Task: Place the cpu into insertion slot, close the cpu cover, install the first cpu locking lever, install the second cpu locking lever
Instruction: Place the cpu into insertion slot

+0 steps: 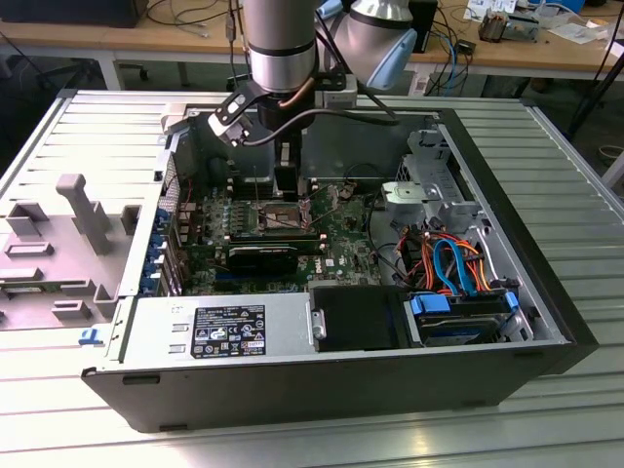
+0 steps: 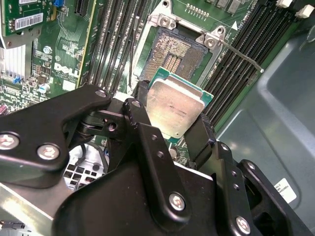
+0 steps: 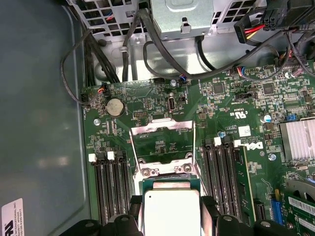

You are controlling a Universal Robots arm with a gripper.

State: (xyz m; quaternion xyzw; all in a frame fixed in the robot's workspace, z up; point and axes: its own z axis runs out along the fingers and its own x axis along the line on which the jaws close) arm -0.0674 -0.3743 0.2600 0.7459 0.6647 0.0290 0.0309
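Overall: bright, even room light from above in the exterior view.
Glare: the cpu (image 2: 173, 107) lid washes out pale in both wrist views; soft sheen on the ribbed counter (image 1: 575, 195).
Shadow: the computer case (image 1: 322, 395) outer front wall lies dark.

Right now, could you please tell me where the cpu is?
In the second wrist view, the cpu sits clamped in the tool, over the edge of the open insertion slot, between the memory slot banks.

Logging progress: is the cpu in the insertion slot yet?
Out. The gripper holds the cpu, and the insertion slot shows its bare contact field.
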